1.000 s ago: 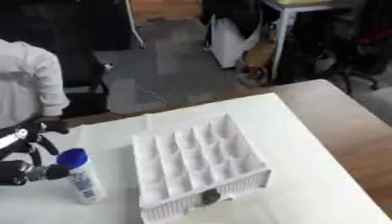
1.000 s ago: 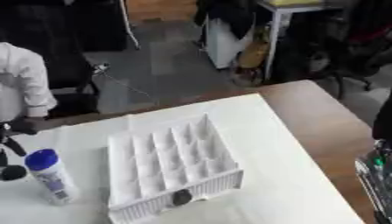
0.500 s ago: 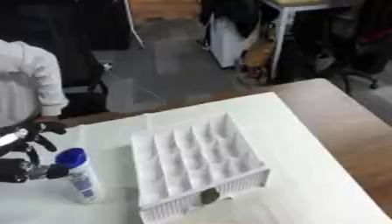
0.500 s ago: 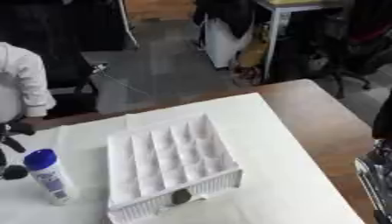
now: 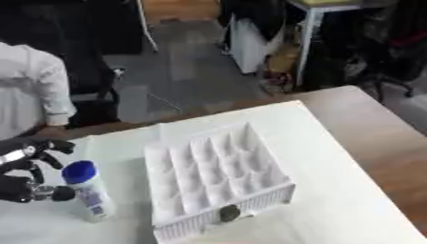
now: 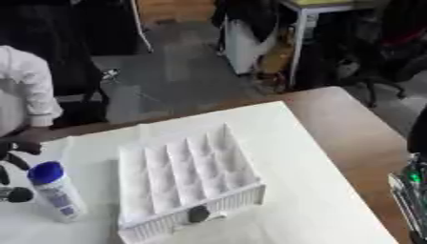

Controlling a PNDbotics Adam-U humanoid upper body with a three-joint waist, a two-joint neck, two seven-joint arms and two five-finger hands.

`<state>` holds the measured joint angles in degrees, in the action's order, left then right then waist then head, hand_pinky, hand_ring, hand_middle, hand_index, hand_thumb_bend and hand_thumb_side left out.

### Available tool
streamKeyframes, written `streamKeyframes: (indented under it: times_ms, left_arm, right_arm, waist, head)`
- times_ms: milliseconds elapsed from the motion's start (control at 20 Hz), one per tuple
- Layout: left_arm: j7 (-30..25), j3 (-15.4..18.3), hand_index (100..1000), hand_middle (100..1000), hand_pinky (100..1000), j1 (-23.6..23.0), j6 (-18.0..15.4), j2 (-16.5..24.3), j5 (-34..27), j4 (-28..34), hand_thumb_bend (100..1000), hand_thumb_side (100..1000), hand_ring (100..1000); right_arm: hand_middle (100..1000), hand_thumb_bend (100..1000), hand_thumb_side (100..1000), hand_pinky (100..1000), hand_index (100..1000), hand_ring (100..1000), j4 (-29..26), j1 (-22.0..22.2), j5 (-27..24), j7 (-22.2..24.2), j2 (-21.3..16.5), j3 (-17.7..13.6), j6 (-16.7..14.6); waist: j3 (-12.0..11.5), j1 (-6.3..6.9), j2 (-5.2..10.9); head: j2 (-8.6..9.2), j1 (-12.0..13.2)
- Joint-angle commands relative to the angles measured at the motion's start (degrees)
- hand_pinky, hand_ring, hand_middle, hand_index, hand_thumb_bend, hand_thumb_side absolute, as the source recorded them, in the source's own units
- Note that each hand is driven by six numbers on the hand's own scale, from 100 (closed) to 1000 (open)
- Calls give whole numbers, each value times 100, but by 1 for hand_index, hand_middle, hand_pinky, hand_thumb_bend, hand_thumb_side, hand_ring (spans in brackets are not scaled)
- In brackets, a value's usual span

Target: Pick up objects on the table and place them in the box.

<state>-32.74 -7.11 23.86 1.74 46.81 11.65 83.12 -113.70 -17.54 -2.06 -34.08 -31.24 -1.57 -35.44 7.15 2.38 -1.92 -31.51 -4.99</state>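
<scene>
A white bottle with a blue cap (image 5: 87, 191) stands upright on the white table sheet, left of the white box with many compartments (image 5: 218, 178). My left hand (image 5: 26, 174) is at the left edge, right beside the bottle, its fingers spread and curved toward it without closing round it. The box's compartments look empty. At the right edge of the right eye view only a sliver of my right arm (image 6: 410, 190) shows; its hand is out of sight.
The white sheet covers the brown table (image 5: 383, 138), whose bare wood shows to the right. A person in a white shirt (image 5: 33, 90) sits beyond the far left edge. Chairs and a desk stand on the floor behind.
The left hand has stayed beside the bottle with almost no shift. The background stays in place, so the camera has not tilted.
</scene>
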Motion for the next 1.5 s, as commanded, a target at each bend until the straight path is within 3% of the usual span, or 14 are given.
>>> streamKeyframes:
  times_ms: [50,1500]
  left_arm:
    - [-95,1,983,916,586,151,-59,228,123,-96,1000,558,749]
    - [-17,-114,963,877,580,830,-670,-138,743,-1593,1000,538,731]
  right_arm:
    - [429,100,1000,389,582,452,-89,-94,-37,-83,-98,-24,-105]
    - [428,100,1000,389,582,452,-89,-222,-131,-1,-42,-13,-106]
  waist:
    - [6,-4,38]
    - [107,-6,-36]
  head:
    - [36,67]
    - [88,190]
